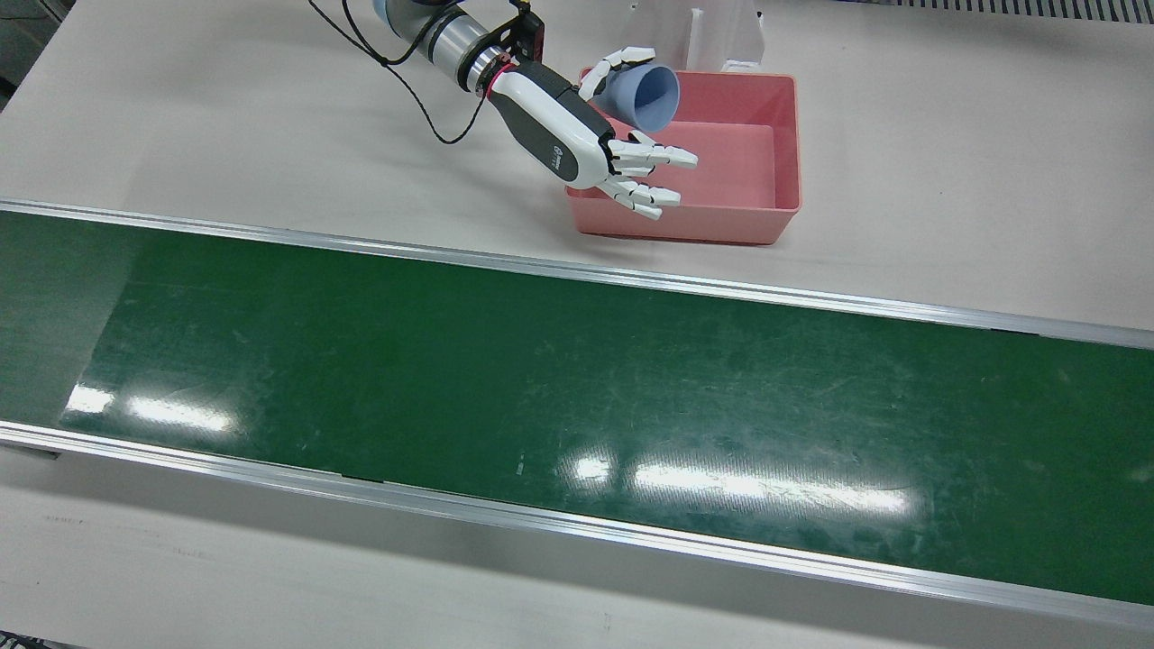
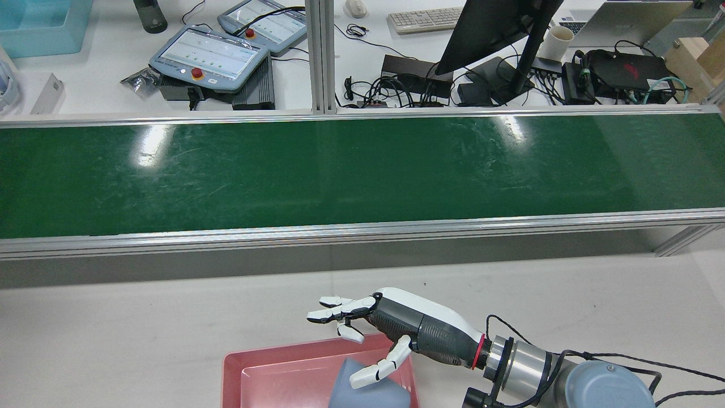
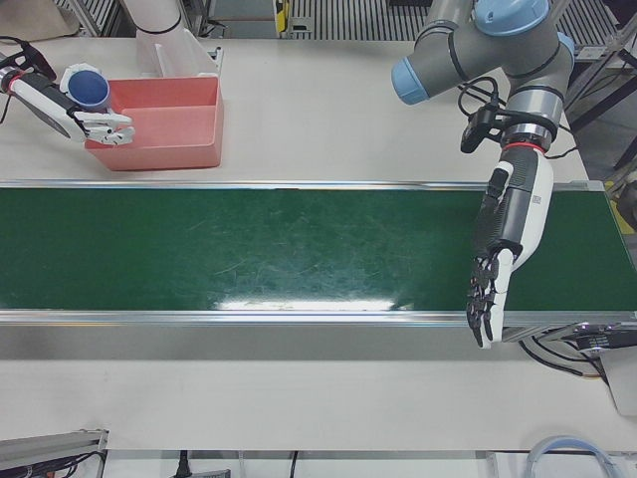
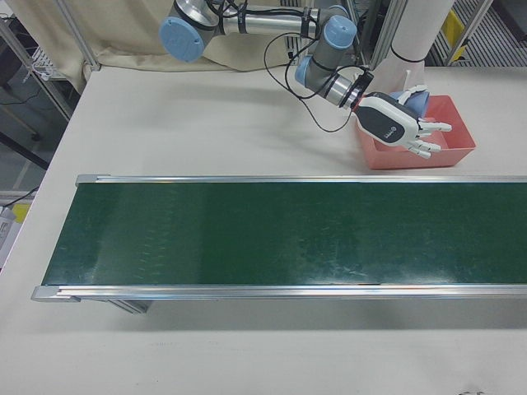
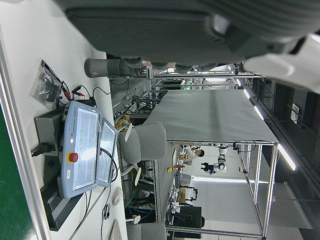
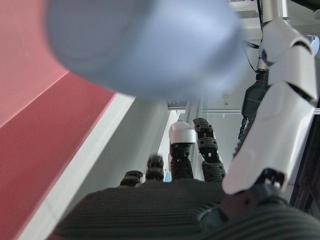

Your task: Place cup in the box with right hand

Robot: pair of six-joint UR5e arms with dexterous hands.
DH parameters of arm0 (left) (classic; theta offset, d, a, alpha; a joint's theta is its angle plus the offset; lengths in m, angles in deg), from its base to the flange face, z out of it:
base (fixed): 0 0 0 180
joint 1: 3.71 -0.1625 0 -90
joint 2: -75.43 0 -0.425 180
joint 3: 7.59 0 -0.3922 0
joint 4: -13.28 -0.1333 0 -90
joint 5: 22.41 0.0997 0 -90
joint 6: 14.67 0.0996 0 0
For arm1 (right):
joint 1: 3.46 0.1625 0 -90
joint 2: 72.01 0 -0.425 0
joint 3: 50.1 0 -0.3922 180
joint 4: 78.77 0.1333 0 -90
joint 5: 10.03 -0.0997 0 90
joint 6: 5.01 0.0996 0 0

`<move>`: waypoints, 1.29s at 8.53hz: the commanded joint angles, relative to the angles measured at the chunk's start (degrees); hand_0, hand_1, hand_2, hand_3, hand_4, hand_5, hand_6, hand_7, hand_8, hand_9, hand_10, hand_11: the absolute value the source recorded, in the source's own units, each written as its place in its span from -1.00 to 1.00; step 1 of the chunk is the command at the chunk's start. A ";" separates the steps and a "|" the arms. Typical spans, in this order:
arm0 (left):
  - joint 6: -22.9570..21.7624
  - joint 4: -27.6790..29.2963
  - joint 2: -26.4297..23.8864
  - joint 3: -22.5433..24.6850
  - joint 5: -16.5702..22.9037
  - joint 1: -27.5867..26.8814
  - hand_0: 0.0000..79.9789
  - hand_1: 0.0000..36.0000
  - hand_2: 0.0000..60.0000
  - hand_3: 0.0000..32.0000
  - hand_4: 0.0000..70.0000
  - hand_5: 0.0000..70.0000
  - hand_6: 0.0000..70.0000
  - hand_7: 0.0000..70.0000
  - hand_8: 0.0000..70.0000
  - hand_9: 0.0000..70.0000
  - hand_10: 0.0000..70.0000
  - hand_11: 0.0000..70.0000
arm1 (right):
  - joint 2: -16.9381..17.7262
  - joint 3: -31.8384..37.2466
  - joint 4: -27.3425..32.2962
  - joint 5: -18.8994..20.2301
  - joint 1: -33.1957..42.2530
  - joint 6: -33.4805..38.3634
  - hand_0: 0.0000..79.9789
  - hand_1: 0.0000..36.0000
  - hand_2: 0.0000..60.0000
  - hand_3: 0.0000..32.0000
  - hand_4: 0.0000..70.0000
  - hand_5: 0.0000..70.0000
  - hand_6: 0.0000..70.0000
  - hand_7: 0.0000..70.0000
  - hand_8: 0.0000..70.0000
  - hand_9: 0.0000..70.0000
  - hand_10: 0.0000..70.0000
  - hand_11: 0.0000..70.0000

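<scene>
Cup placement is at its release step, by my reading — though the biggest thing in the scene, the green conveyor belt [image 1: 577, 397], plays no part now. Its surface is glossy and scuffed, framed by aluminium rails, and it runs the length of the pale matte table [image 1: 947, 180].

Next in size, the pink box [image 1: 784, 135] sits on the table on the robot's side of the belt: a shallow rectangular plastic bin with smooth sloped walls and a flat floor.

Over the box's corner hangs the right hand [image 1: 595, 144], a dark ribbed palm with white glossy shells. Its fingers [image 1: 654, 162] are stretched nearly flat and spread, and only the thumb side seems to touch the cup, so whether it has any real hold I cannot tell — the hand looks mostly let go.

The left hand [image 3: 493, 274] hangs well apart over the belt's far end, fingers straight, holding nothing.

Smallest is the cup [image 1: 642, 95], a blue-grey tapered plastic cone, smooth, tipped on its side with its mouth facing across the box, right at the box's rim above the interior.

The next move calls for freeing the thumb and lifting clear of the pink wall without knocking the cup out.
</scene>
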 commanded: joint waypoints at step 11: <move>0.00 0.00 0.00 0.00 0.00 0.00 -1.00 -1.00 -1.00 -1.00 -1.00 -1.00 -1.00 -1.00 -1.00 -1.00 -1.00 -1.00 | 14.40 5.99 1.40 0.88 55.16 15.07 0.37 -0.28 -0.96 -1.00 -0.69 -0.87 -0.72 0.33 -0.97 -0.77 -1.00 -1.00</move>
